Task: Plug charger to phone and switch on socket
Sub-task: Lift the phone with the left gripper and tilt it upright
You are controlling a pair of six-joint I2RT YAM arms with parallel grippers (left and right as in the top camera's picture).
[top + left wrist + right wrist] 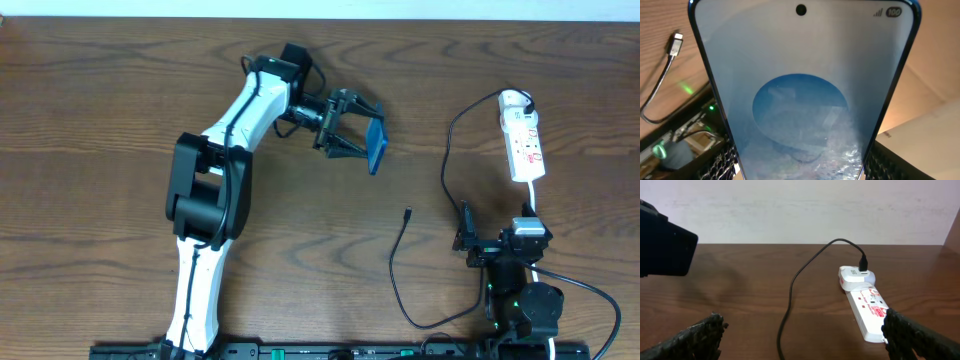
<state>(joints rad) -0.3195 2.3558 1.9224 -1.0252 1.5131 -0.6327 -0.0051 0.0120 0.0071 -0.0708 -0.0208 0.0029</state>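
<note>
My left gripper (352,127) is shut on the phone (377,147) and holds it on edge above the table, just right of centre. In the left wrist view the phone's blue screen (805,100) fills the frame between my fingers (802,170). The charger cable's plug tip (407,213) lies loose on the wood and also shows in the left wrist view (676,44). The black cable (790,300) runs to a white adapter (852,275) plugged into the far end of the socket strip (525,140). My right gripper (470,245) is open and empty (805,340), near the strip (867,307).
The strip's thick white cord (535,200) runs toward my right arm's base. The black cable (397,285) loops across the wood between the phone and the strip. A dark shape (665,247) stands at the left edge of the right wrist view.
</note>
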